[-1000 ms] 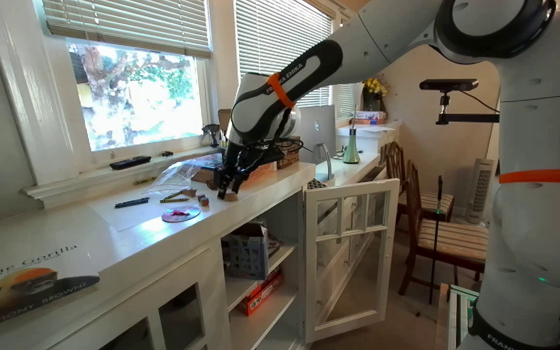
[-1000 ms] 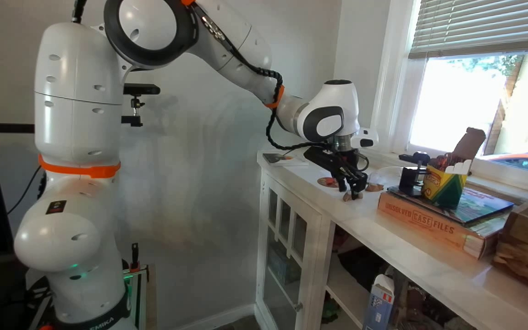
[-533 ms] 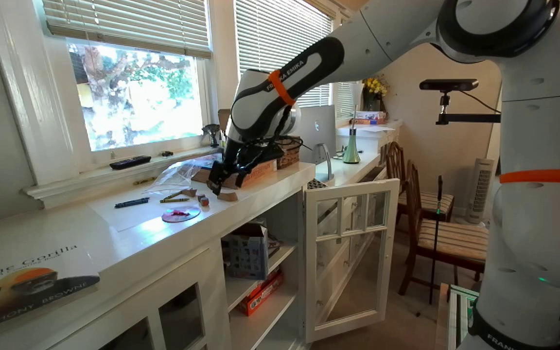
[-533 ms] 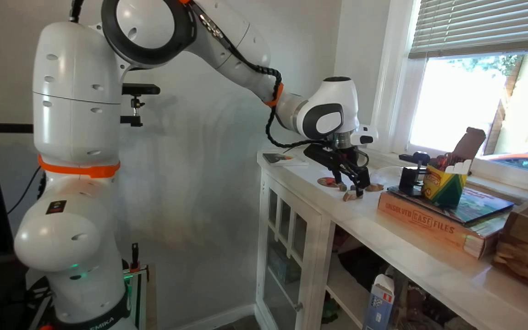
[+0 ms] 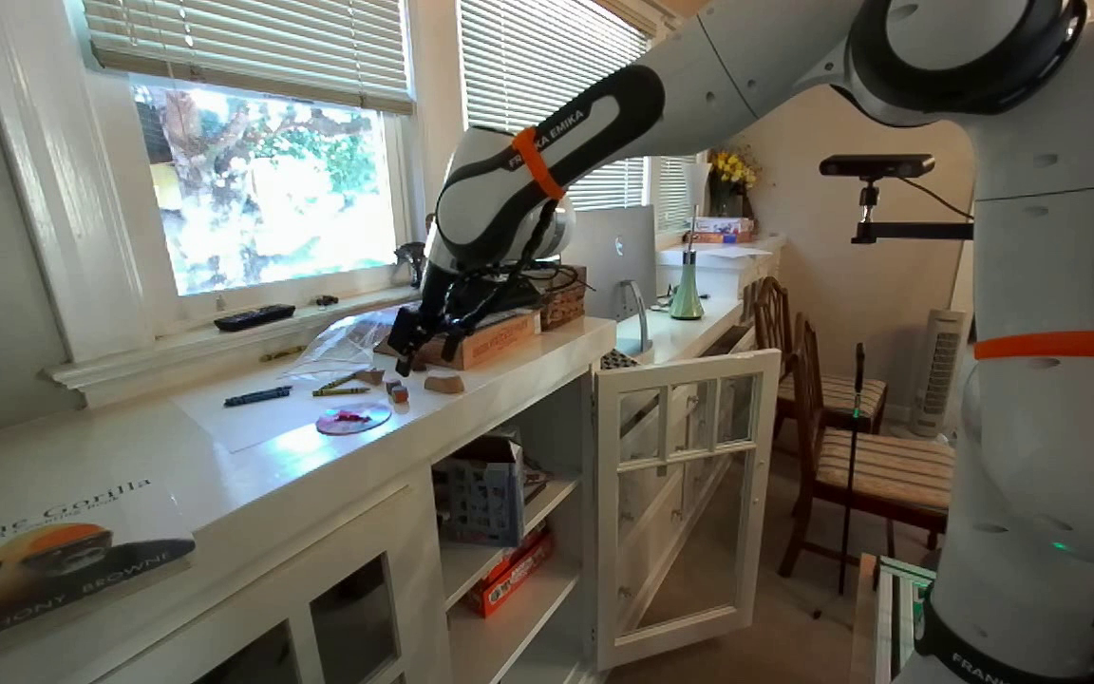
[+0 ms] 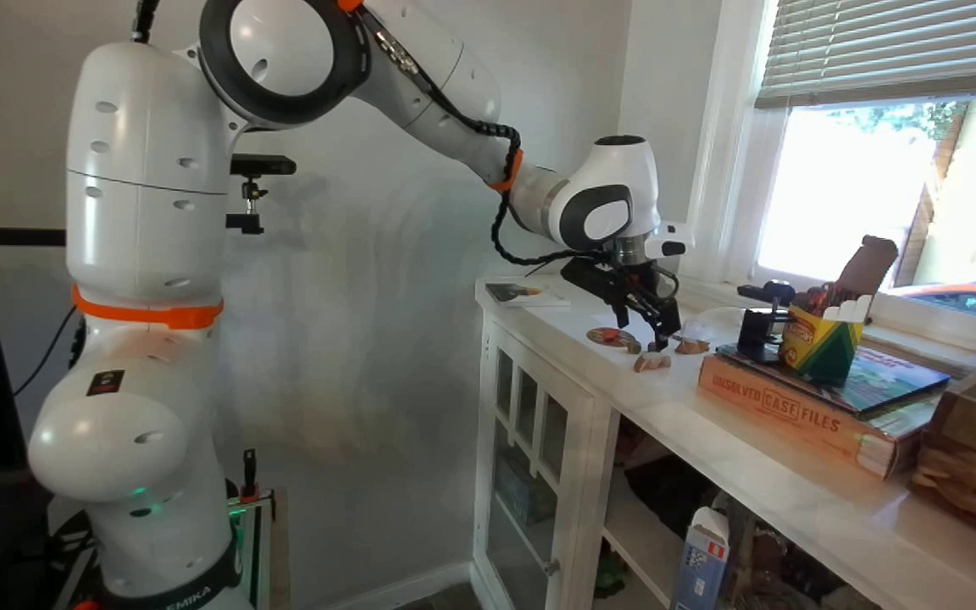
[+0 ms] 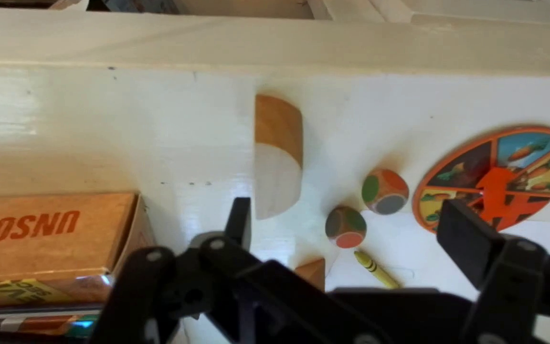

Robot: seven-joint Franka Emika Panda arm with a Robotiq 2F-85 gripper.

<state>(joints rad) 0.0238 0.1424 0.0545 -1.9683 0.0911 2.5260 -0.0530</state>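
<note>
- Your arm (image 5: 594, 123) stretches over the white counter (image 5: 528, 353) and bends down at the wrist.
- In an exterior view, your gripper (image 5: 427, 361) hangs above the counter, pointing to about 7 o'clock.
- Its jaws are spread wide and empty; one colored die (image 7: 385, 191) and a second die (image 7: 345, 227) show in the gap.
- In the wrist view, the half-round wooden block (image 7: 279, 157) lies at 10 o'clock from the gap.

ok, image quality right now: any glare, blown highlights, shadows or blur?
Both exterior views: window overexposed; in an exterior view: bright glare on the countertop by the spinner; wrist view: pale sheen at far left, soft shadows beside the dice, gripper nearly black, slightly soft.
</note>
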